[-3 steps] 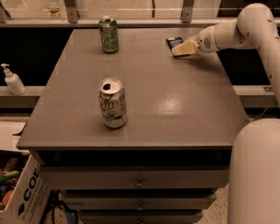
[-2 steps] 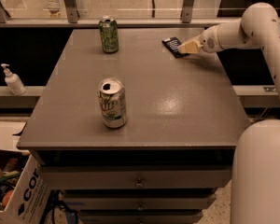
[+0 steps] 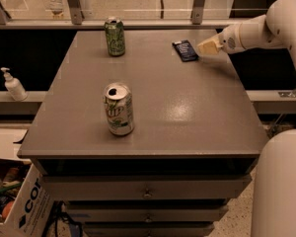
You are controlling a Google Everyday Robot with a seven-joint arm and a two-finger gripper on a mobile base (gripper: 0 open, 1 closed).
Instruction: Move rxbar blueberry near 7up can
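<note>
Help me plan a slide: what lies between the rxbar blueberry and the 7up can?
In the camera view, only bare table lies between the rxbar blueberry and the 7up can. The gripper sits just right of the bar.

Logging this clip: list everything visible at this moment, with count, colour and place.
7up can: one, white-silver with green, upright, front left of the table.
green can: one, dark green, upright, far left of the table.
snack bar: one, navy, flat, far right of the table.
table: one, grey, centre.
drawers: grey, under the table.
pump bottle: one, white, ledge at left.
cardboard box: one, white, floor at lower left.
gripper: one, tan, just right of the snack bar.
arm: one, white, upper right.
base: one, white, lower right.
</note>
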